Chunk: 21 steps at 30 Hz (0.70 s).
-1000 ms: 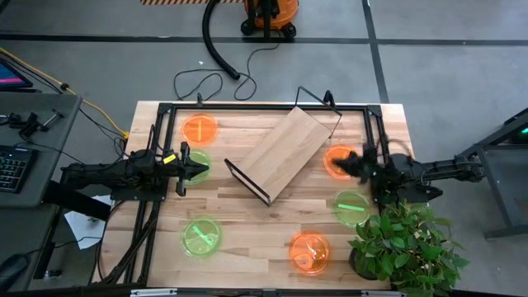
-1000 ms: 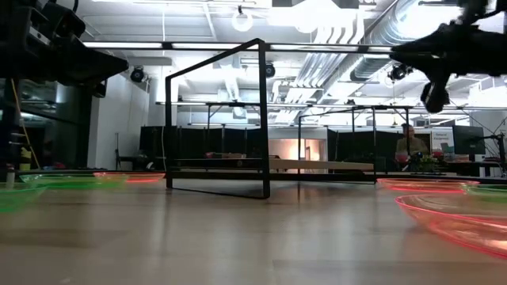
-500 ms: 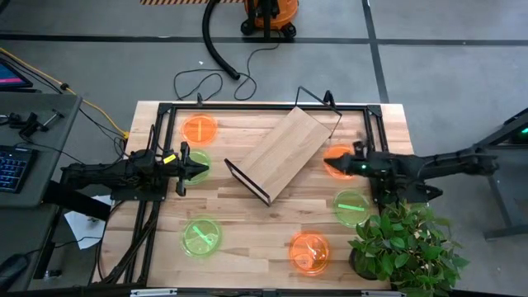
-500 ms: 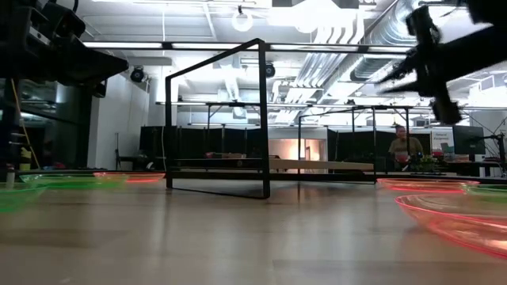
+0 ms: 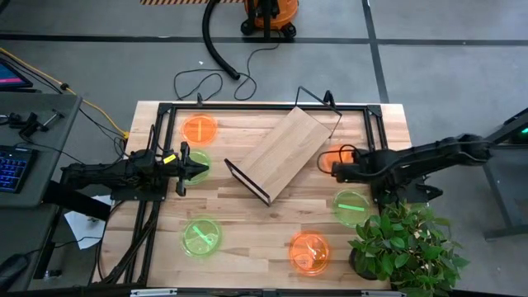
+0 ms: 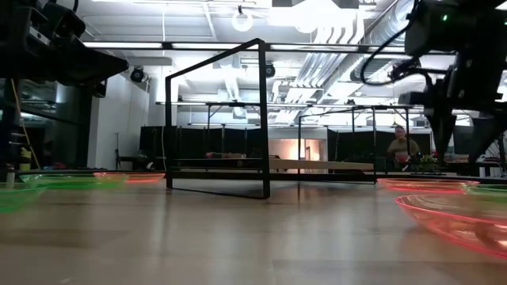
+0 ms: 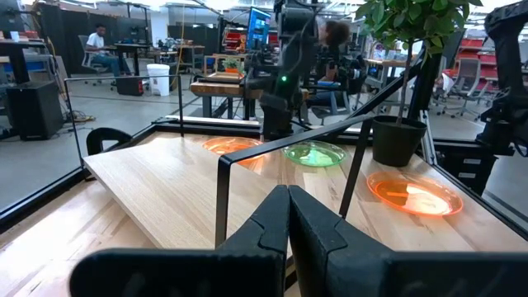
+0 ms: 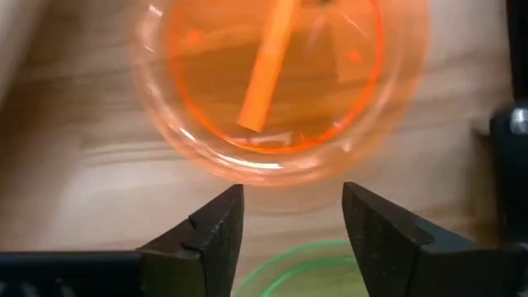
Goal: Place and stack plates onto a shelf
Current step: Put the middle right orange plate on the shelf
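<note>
Hovering over orange plate, right gripper fingers wide; shelf long axis diagonal.

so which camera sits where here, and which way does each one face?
High: overhead, straight down on the shelf; both arms show, left hand and right hand.
Low: tabletop height, level across to the shelf frame; both arms enter from above.
Left wrist: on the left arm, looking across the shelf past its own shut fingers.
Right wrist: pointing down at an orange plate, own fingers apart.
Shared: high and right wrist both show that orange plate.
</note>
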Motion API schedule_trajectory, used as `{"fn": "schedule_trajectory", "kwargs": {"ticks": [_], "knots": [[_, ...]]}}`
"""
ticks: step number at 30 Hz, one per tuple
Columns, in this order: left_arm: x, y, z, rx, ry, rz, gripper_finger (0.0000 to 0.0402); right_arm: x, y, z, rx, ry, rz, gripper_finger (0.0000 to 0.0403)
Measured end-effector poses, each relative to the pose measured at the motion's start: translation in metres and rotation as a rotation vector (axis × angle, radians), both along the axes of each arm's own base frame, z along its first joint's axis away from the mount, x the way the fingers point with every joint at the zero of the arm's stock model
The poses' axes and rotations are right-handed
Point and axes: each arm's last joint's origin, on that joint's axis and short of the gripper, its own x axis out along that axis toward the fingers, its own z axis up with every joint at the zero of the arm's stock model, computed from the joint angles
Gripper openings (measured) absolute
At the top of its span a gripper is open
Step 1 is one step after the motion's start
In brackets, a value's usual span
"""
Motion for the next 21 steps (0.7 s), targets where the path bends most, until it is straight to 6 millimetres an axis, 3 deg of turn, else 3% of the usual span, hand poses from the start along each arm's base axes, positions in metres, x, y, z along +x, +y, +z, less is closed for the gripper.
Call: {"fn": "schedule_trajectory", "kwargs": {"ticks": [7,14,21], "knots": [[0.0,0.0,0.0,0.0,0.0,0.0,0.0001,0.008,-0.003,-0.013,-0.109,0.051,-0.176,0.0188],[0.0,0.0,0.0,0.0,0.0,0.0,0.0001,0.006,-0.002,-0.016,-0.093,0.114,-0.144,0.0188],[0.0,0.0,0.0,0.0,0.0,0.0,0.0001,0.004,0.003,-0.017,-0.121,0.071,-0.356,0.0188]]}}
